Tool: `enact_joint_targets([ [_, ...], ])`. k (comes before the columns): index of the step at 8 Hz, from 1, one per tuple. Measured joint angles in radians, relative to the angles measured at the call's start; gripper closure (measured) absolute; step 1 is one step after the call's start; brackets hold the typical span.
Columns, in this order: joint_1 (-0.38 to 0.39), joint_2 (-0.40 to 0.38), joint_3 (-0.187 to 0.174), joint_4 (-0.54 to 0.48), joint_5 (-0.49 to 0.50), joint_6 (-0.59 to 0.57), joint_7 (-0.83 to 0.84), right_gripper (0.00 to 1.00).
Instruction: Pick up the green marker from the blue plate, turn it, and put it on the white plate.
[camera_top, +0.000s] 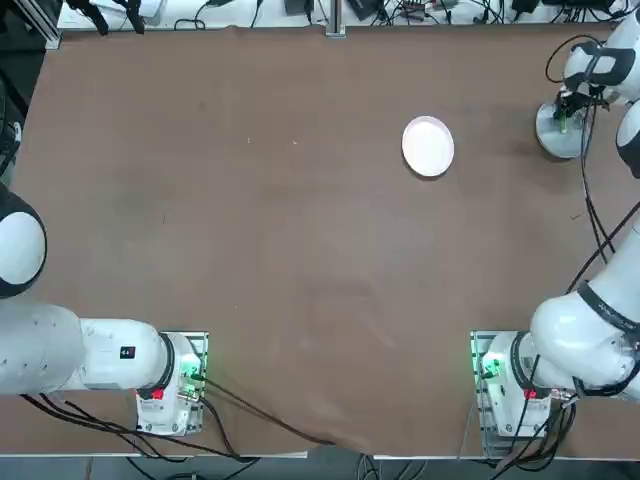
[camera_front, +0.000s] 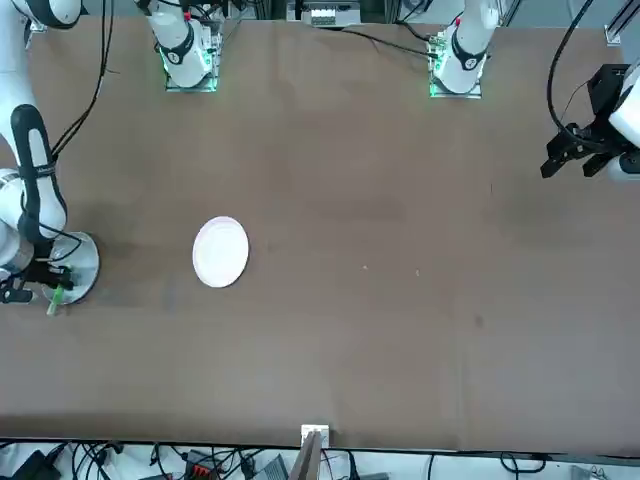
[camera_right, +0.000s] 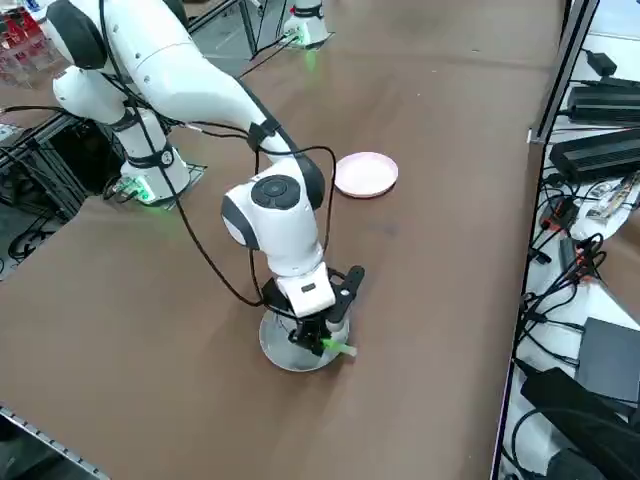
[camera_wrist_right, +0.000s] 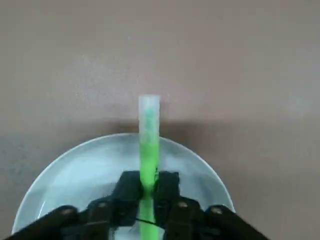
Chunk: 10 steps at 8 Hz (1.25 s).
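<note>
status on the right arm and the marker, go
right gripper shut on green marker, down at blue plate. white plate bare, apart. nothing between them.

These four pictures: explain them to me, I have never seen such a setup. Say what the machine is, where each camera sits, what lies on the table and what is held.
Two white robot arms are bolted side by side at a brown table; only the right one works here. One picture looks straight down from overhead, one faces the robot from across the table, one looks down from the robot's right side, and one comes from a camera on the working arm's wrist.

Two small plates lie on the table: a white plate out in the open, and a blue plate under the arm's hand.

The right claw is down over the blue plate, and the wrist view shows it shut on the green marker, one end of which sticks out past the plate's rim.
</note>
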Motion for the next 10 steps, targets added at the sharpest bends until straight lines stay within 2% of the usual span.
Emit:
enact_joint_targets([
  [2,0.001,-0.023,0.001,0.017,0.008,-0.021,0.0,0.85],
  [3,0.003,-0.065,0.005,0.027,0.012,-0.097,0.0,0.85],
  [5,0.022,-0.198,0.031,0.034,0.021,-0.3,0.059,0.85],
  [7,0.11,-0.316,0.046,0.026,0.026,-0.459,0.239,0.85],
  [8,0.173,-0.346,0.05,0.018,0.027,-0.511,0.352,0.85],
  [10,0.306,-0.353,0.053,-0.009,0.028,-0.536,0.609,0.85],
])
